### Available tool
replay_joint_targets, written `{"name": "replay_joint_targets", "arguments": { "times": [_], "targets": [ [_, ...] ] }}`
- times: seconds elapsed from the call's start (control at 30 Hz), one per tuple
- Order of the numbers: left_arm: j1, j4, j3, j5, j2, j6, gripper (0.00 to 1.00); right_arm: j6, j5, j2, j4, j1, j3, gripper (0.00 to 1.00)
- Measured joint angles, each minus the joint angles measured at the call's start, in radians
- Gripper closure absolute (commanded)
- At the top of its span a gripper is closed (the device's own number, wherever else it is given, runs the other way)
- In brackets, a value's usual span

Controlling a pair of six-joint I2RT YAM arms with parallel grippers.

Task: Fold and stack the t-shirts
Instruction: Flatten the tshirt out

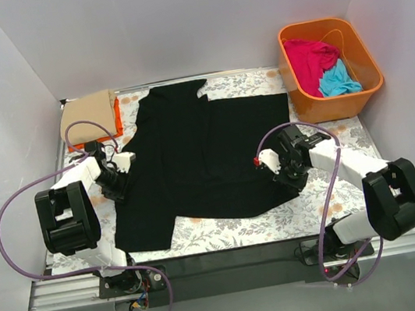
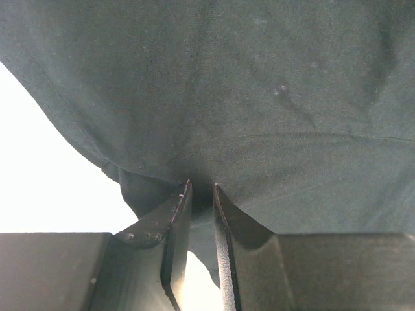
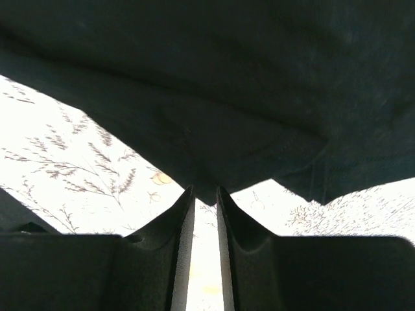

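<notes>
Nearest the lens in each wrist view: gripper fingers on dark cloth. Left gripper [image 2: 202, 191] nearly closed over the left edge of the black t-shirt [image 1: 200, 157], pinching nothing. Right gripper [image 3: 205, 191] narrowed onto the right hem, with the tips still closing and the cloth lying on the floral sheet [image 1: 227, 231] there.

Black t-shirt otherwise spread flat over the sheet in mid-worktop, collar at the left side, outline uneven, not yet folded.

Beyond its far left corner: tan t-shirt [image 1: 88, 111] folded on top of the orange t-shirt [image 1: 118, 124]. Beyond its far right corner: orange tub [image 1: 373, 66] holding the magenta-pink t-shirt [image 1: 310, 56] and turquoise t-shirt [image 1: 338, 81], both bundled.

Judged step: spreading the black t-shirt flat, neither side edge held yet. Next move calls for closing the right gripper briefly on its edge, then letting go without dragging the sheet.
</notes>
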Motion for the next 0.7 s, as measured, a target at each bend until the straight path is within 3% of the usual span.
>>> {"name": "replay_joint_targets", "arguments": {
  "times": [0.47, 0.7],
  "targets": [
    [0.000, -0.001, 0.000, 0.000, 0.003, 0.003, 0.79, -0.013, 0.060, 0.076, 0.002, 0.062, 0.010, 0.82],
    [0.000, -0.009, -0.045, -0.004, -0.030, 0.024, 0.79, -0.032, 0.103, 0.066, -0.100, 0.082, -0.006, 0.81]
  ]
}}
